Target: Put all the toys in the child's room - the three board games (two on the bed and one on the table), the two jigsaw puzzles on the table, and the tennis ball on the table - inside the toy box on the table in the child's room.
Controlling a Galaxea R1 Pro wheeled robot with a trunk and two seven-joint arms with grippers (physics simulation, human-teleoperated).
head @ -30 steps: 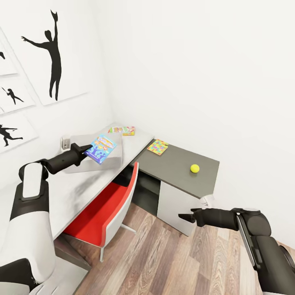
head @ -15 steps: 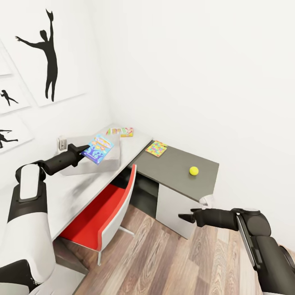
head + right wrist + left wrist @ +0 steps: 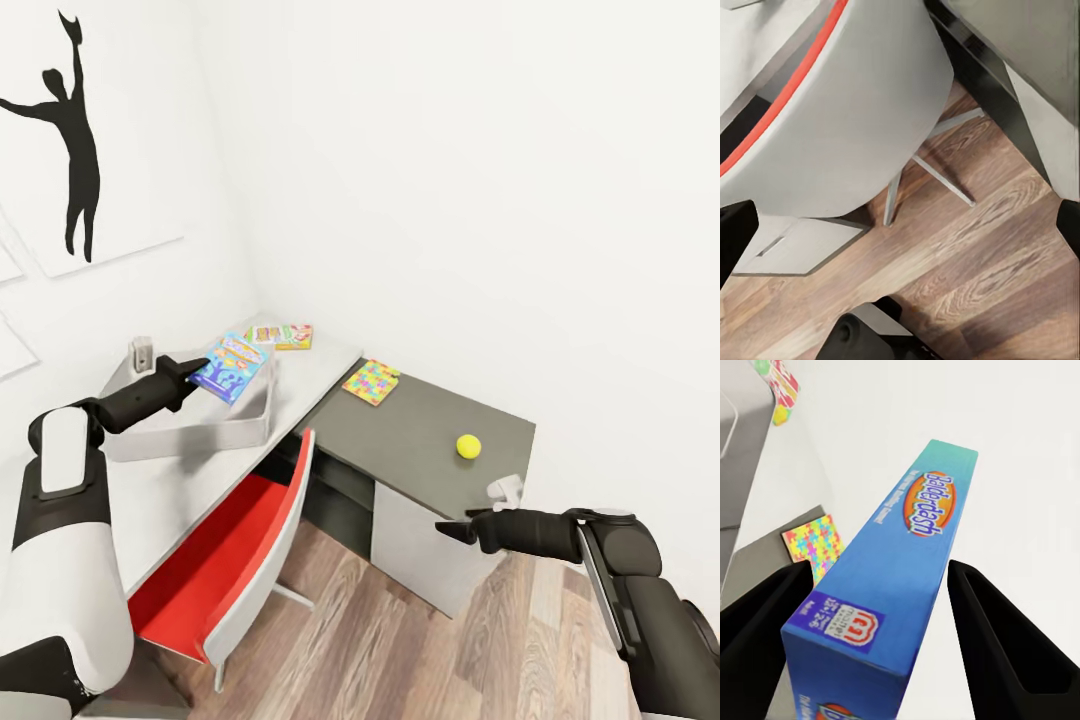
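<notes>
My left gripper [image 3: 196,373] is shut on a blue board game [image 3: 229,366] and holds it tilted over the far end of the light grey toy box [image 3: 190,432] on the long pale table top [image 3: 315,362]. In the left wrist view the blue box [image 3: 896,562] lettered "Balderdash" is clamped between the dark fingers [image 3: 1001,645]. A jigsaw puzzle [image 3: 371,381] and the tennis ball [image 3: 468,446] lie on the lower dark top. One more flat colourful toy lies at the back of the table. My right gripper [image 3: 447,530] hangs open over the floor, near the edge of the lower dark top.
A red chair [image 3: 225,560] with a grey shell [image 3: 855,112] is pushed under the table between my arms. Wood plank floor [image 3: 975,255] lies below the right gripper. White walls with a black silhouette picture [image 3: 70,150] close off the corner behind the table.
The camera has moved, so the whole scene has shifted left and down. The blue board game stays in my left gripper above the toy box. The right arm looks unchanged.
</notes>
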